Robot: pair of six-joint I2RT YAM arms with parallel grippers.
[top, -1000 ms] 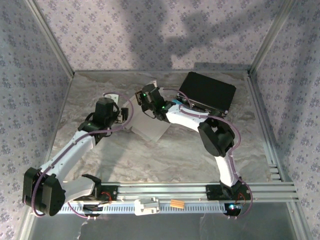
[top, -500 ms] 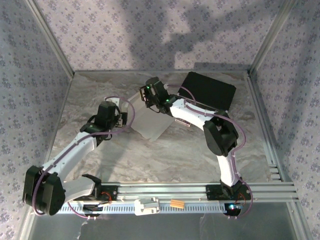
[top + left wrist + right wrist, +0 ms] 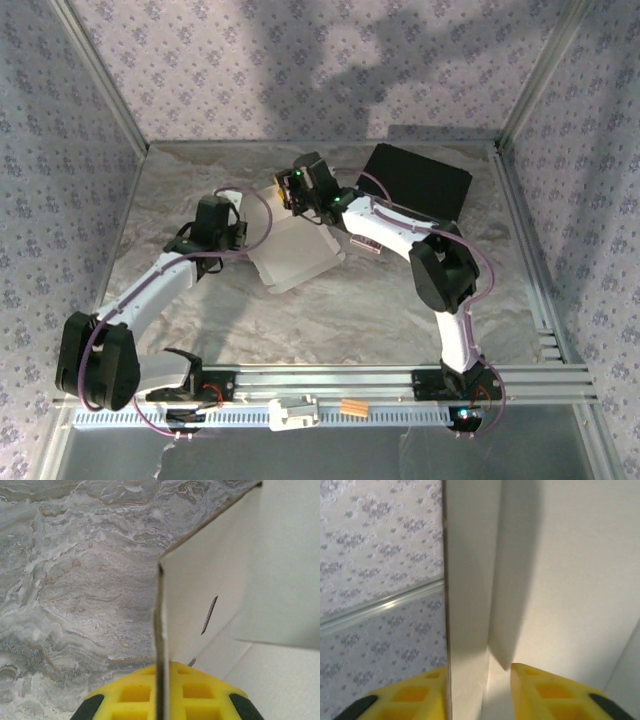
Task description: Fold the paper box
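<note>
The white paper box (image 3: 295, 258) sits partly raised on the marble table between my two grippers. My left gripper (image 3: 248, 238) is at its left edge. In the left wrist view the yellow fingers (image 3: 125, 695) are shut on a thin upright cardboard wall of the paper box (image 3: 210, 595), which has a short slit. My right gripper (image 3: 290, 200) is at the box's far edge. In the right wrist view its jaws stand apart around an upright white flap of the paper box (image 3: 470, 580); the left finger (image 3: 410, 695) is against the flap and the right finger (image 3: 545, 690) stands off it.
A black rectangular case (image 3: 415, 183) lies at the back right, close behind the right arm. Patterned walls enclose the table on three sides. An aluminium rail (image 3: 340, 385) runs along the near edge, with a small white part (image 3: 292, 412) and an orange piece (image 3: 353, 407).
My left gripper has closed on the box's left wall. My right gripper has opened around the far flap. The box has turned and shifted a little toward the near left.
</note>
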